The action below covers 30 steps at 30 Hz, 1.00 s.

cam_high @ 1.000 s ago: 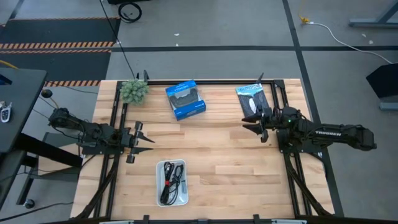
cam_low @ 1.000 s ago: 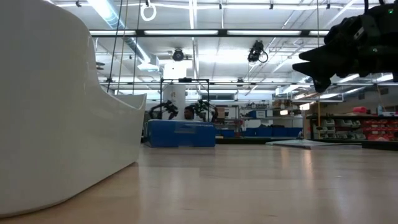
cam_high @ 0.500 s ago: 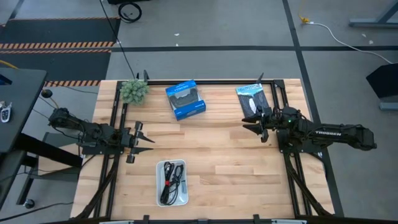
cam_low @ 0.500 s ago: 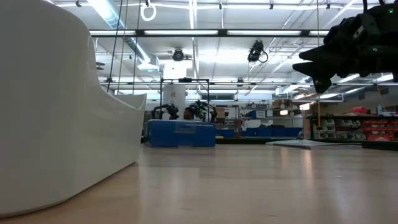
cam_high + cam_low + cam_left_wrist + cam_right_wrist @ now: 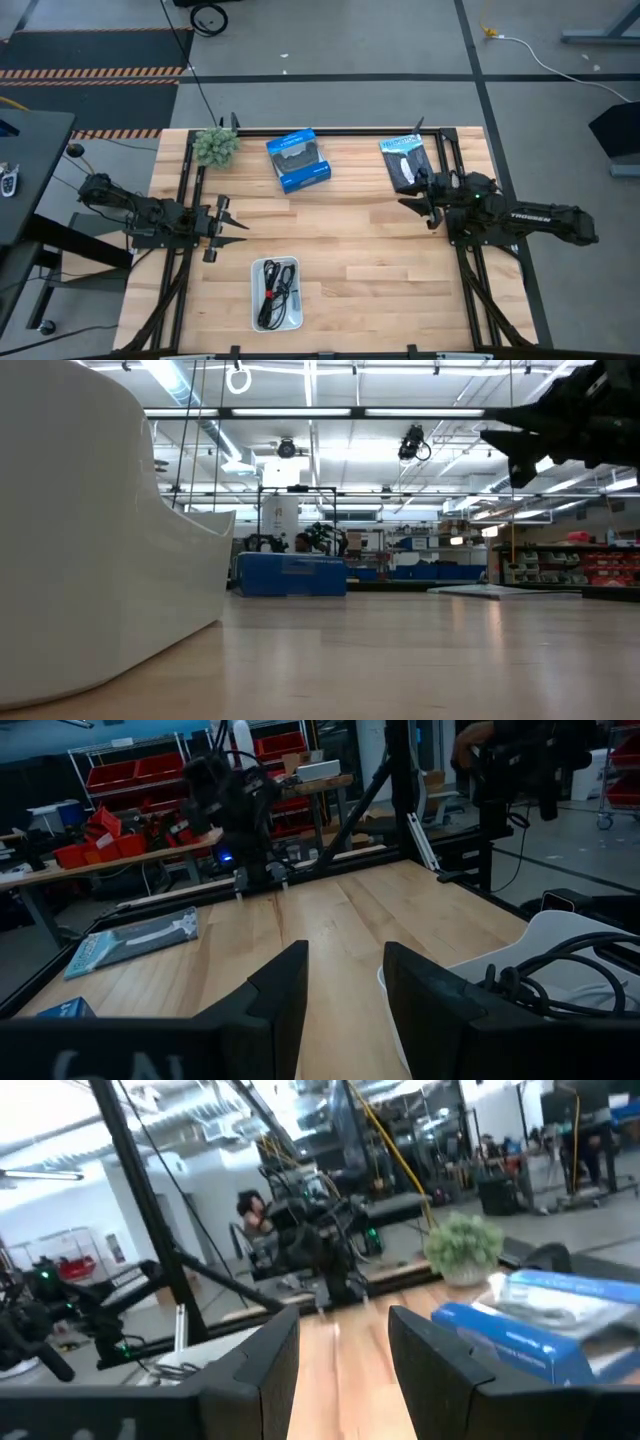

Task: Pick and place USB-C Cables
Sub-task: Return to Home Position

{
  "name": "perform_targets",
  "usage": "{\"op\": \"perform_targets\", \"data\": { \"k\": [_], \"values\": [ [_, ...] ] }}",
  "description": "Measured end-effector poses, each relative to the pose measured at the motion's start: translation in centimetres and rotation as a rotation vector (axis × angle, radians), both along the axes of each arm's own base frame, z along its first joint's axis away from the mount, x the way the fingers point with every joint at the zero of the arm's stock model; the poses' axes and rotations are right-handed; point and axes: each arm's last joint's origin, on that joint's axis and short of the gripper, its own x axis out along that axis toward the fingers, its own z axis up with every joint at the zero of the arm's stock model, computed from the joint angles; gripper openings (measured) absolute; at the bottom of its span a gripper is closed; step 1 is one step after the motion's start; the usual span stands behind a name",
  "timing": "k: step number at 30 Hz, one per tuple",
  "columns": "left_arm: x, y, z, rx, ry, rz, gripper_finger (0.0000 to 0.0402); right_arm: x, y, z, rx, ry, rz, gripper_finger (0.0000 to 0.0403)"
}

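The USB-C cables lie coiled inside a white tray near the table's near edge; I make out black bundles and one red tie. In the left wrist view they show as dark loops over the tray's rim. My left gripper hovers open at the table's left side, left of and beyond the tray, and its wrist view shows its gap. My right gripper is open above the table's right side, near the packet, well apart from the tray. It is raised in the low view.
A blue box and a small green plant stand near the far edge. A flat black-and-white packet lies far right, just beyond my right gripper. Bare wood spans the middle. The tray's wall fills the low view's left.
My right gripper has risen and drawn back a little toward the table's right edge, staying open. My left arm and the tray with the cables have kept still.
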Motion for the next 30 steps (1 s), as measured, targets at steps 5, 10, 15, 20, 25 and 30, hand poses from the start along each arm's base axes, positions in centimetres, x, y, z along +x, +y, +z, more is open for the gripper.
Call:
{"op": "perform_targets", "data": {
  "k": [5, 10, 15, 20, 25, 30],
  "values": [
    [0.0, 0.0, 0.0, 0.000, 0.000, 0.000, 0.0142, -0.6, 0.3, 0.6, -0.110, -0.070, -0.011, 0.0162],
    [0.0, 0.0, 0.0, 0.000, 0.000, 0.000, 0.0142, -1.2, 0.5, 1.2, -0.282, -0.133, -0.036, 0.0162],
    [0.0, 0.0, 0.0, 0.000, 0.000, 0.000, 0.0142, -2.0, 0.8, 1.7, -0.466, -0.207, -0.092, 0.0162],
    [0.0, 0.0, 0.0, 0.000, 0.000, 0.000, 0.0142, -2.0, 0.9, 2.0, -0.613, -0.231, -0.152, 0.0162],
    [0.0, 0.0, 0.0, 0.000, 0.001, 0.000, 0.0142, -2.0, 0.9, 1.9, -0.582, -0.226, -0.140, 0.0162],
    [0.0, 0.0, 0.0, 0.001, 0.001, 0.000, 0.0142, -2.0, 0.7, 2.0, -0.592, -0.222, -0.161, 0.0162]
  ]
}}
